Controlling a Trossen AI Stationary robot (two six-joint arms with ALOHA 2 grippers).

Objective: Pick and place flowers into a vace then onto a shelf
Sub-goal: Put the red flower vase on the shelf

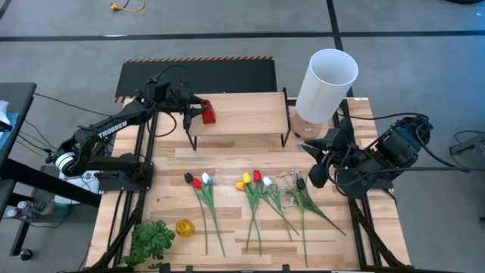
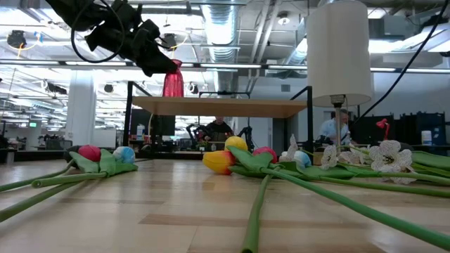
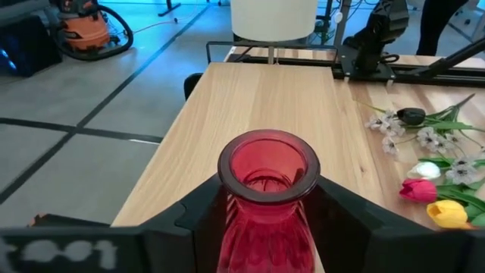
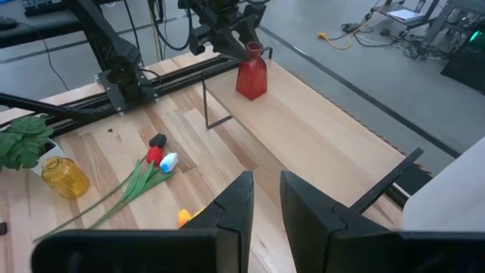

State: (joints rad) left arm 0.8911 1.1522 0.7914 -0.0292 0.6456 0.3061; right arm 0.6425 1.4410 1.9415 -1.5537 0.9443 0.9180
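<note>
Red vase [image 3: 267,199] neck between left gripper [image 3: 265,220] jaws.

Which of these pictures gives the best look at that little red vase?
The left wrist view: the red vase fills it, its open mouth empty, between the left gripper's fingers. The right wrist view shows it whole but far off, standing on the shelf. The high view shows it small; the low view shows it partly hidden by the gripper.

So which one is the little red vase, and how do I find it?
Look for the light-wood shelf at the back of the table. The red vase stands at the shelf's left end, between the left gripper's fingers. It is see-through red glass; the other small jar is yellow and sits on the table by the leafy sprig.
</note>
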